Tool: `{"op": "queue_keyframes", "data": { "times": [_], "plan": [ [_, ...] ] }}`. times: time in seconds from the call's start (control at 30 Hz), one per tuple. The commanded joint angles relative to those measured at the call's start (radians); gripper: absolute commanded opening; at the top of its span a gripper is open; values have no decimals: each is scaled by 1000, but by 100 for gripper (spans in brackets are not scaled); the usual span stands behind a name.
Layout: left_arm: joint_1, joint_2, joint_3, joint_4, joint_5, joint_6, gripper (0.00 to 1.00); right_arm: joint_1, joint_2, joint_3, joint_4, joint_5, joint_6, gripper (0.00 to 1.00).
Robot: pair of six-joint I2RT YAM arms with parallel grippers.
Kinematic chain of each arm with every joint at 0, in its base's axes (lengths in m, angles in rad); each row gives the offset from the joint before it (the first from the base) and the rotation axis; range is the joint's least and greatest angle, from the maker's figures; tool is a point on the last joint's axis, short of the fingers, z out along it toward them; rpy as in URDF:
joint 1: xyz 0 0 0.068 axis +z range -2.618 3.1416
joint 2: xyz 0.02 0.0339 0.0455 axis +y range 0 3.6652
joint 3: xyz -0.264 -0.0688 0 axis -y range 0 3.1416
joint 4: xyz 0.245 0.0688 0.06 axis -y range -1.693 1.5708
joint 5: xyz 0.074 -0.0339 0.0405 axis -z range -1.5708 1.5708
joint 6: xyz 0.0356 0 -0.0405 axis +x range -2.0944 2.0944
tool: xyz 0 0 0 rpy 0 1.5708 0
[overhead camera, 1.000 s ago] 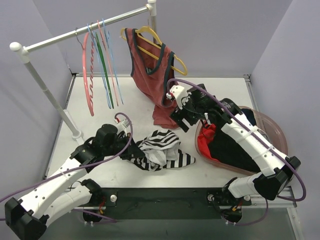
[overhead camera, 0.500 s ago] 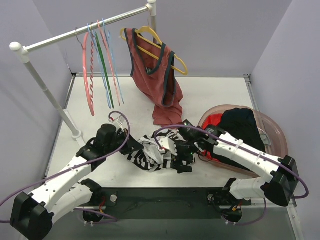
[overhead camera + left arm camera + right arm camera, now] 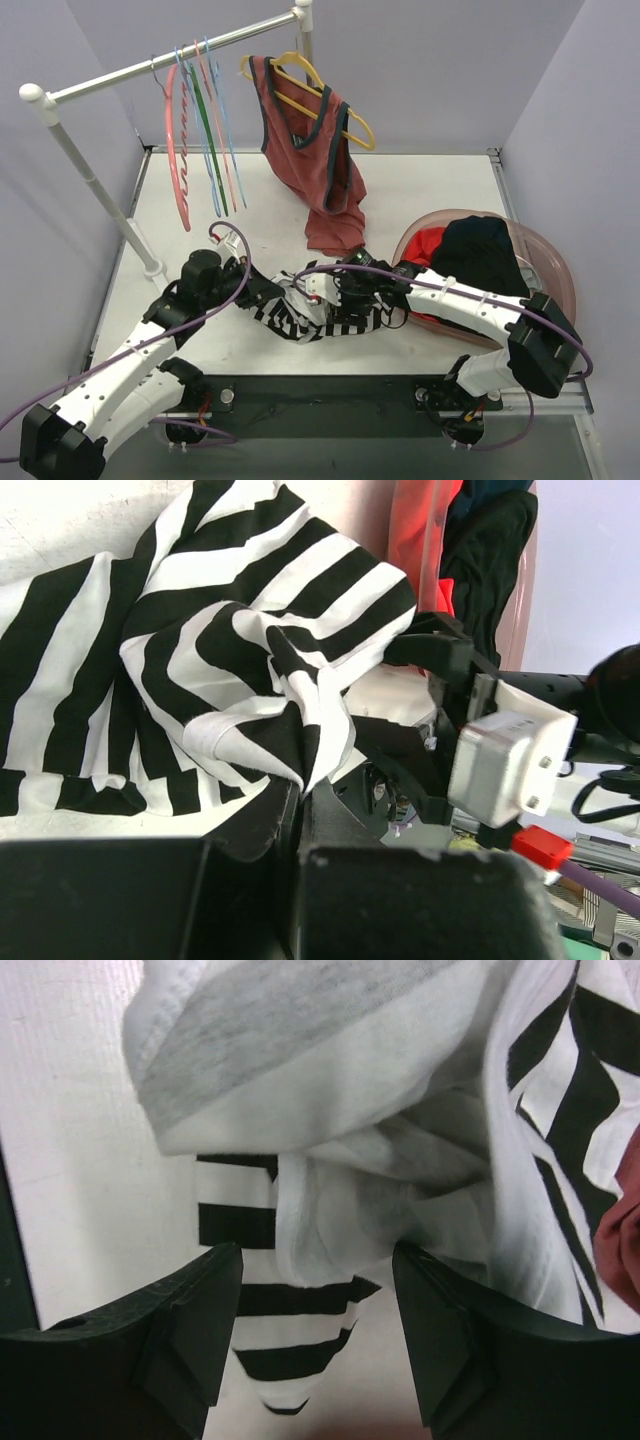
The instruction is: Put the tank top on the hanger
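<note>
While looking down from above, take in first the white table point(image 3: 430, 190), carrying all the rest. Next, note the white clothes rail point(image 3: 160, 65) slanting across the back, with a rust-red tank top point(image 3: 310, 160) draped on a yellow hanger point(image 3: 350, 125) near its right end. At the table's right side, see a pink basin point(image 3: 555, 260) holding a black garment point(image 3: 480, 250) and some red cloth point(image 3: 425, 245). Find the striped tank top point(image 3: 320, 312) point(image 3: 230, 630) point(image 3: 300, 1060) crumpled on the table at front centre, between the two arms and well apart from the rail. Spot the light-blue hanger point(image 3: 232, 160) hooked on the rail's left half, left of the rust-red top. Find the left gripper point(image 3: 272, 296) point(image 3: 298, 820) pinched together on a fold at the heap's left edge. See the right gripper point(image 3: 335, 292) point(image 3: 315, 1330) at the heap's right side, spread apart, with loose white and striped cloth hanging between its fingers point(image 3: 190, 1330), unclamped.
</note>
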Motion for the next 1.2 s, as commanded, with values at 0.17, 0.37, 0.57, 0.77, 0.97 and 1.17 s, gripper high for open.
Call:
{"op": "queue_keyframes", "data": {
  "times": [0.17, 0.37, 0.57, 0.77, 0.97, 1.17],
  "plan": [
    [40, -44, 18, 2, 48, 15, 0, 0, 36, -10, 71, 31, -30, 7],
    [58, -97, 54, -55, 77, 32, 0, -31, -33, 90, -86, 8, -31, 0],
    [61, -174, 178, -124, 137, 95, 0, -38, -50, 500, -719, -136, -291, 0],
    [61, -203, 422, -274, 169, 187, 0, -19, -30, 877, -1127, 4, -419, 0],
    [61, -176, 713, -374, 186, 244, 0, 18, -59, 1213, -1207, 138, -403, 0],
    [61, -113, 906, -366, 249, 230, 0, 43, -6, 1528, -1246, 184, -309, 0]
  ]
}}
